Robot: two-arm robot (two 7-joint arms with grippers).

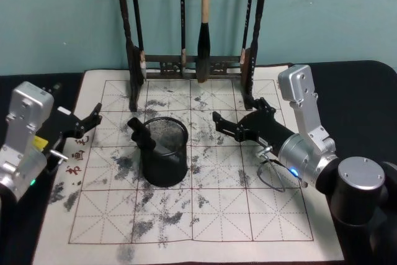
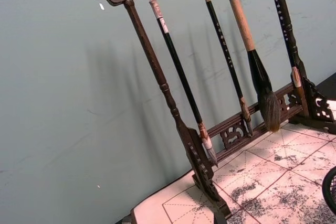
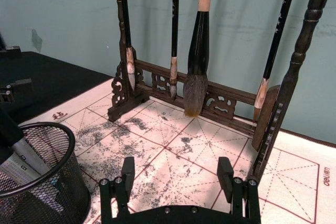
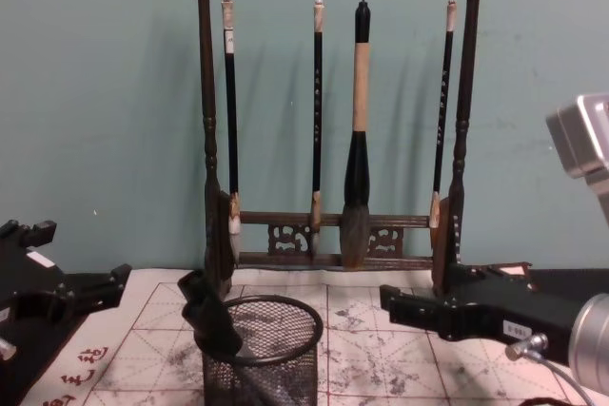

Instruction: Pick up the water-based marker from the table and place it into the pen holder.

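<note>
Although light, rigid and smooth-barrelled, best gripped mid-barrel, the water-based marker already leans inside the pen holder; flanking it, left gripper and right gripper stand open, empty.

The right arm's wrist block is a brushed-silver box with small dark screws; below it a rounded silver joint housing shows a small blue light and a thin grey cable loop; a black cylinder capped by a flat silver disc follows; the right gripper is matt black with two slim fingers, screw heads along its base and a small white label on its body; the left arm repeats the silver boxy casing, with a yellow label, a green light and a black left gripper.
</note>
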